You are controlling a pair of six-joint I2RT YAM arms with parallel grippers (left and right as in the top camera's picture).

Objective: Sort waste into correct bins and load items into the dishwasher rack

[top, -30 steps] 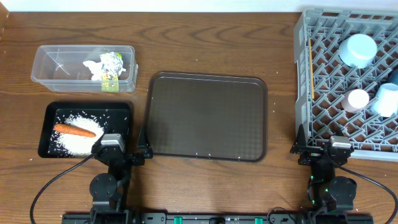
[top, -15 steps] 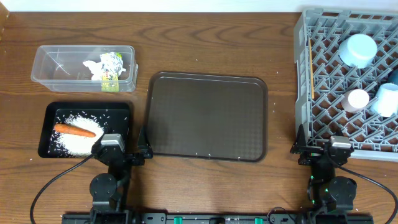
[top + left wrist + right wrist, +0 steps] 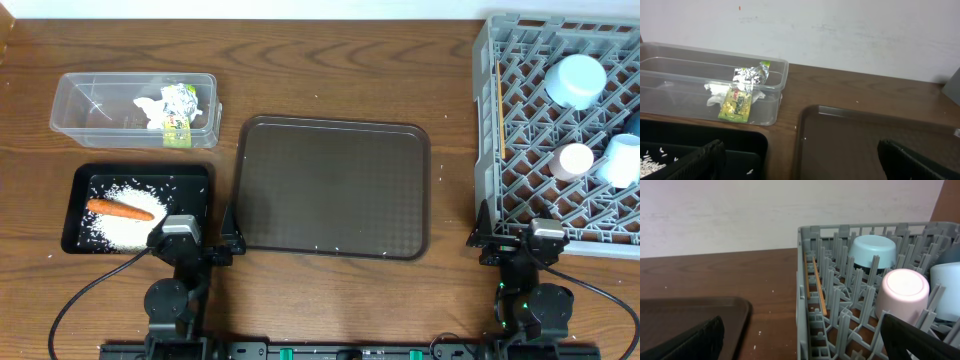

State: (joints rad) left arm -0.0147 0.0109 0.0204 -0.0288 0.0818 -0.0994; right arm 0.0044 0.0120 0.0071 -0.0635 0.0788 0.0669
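Note:
The clear tub (image 3: pixel 85 95) at the back left holds the crumpled tissue (image 3: pixel 150 110) and the yellow-green wrapper (image 3: pixel 180 110); both also show in the left wrist view (image 3: pixel 742 97). The black tray (image 3: pixel 75 205) holds the rice (image 3: pixel 125 215) and the carrot (image 3: pixel 118 208). The grey rack (image 3: pixel 500 160) at the right holds the light blue bowl (image 3: pixel 575 80), white cups (image 3: pixel 573 158), and chopsticks (image 3: pixel 817 285). The dark blue plate barely shows at the right edge. My left gripper (image 3: pixel 197 243) and right gripper (image 3: pixel 512 240) are open and empty at the front edge.
A large dark brown serving tray (image 3: pixel 330 185) lies in the middle of the wooden table, with a few rice grains on it. A white wall stands behind the table.

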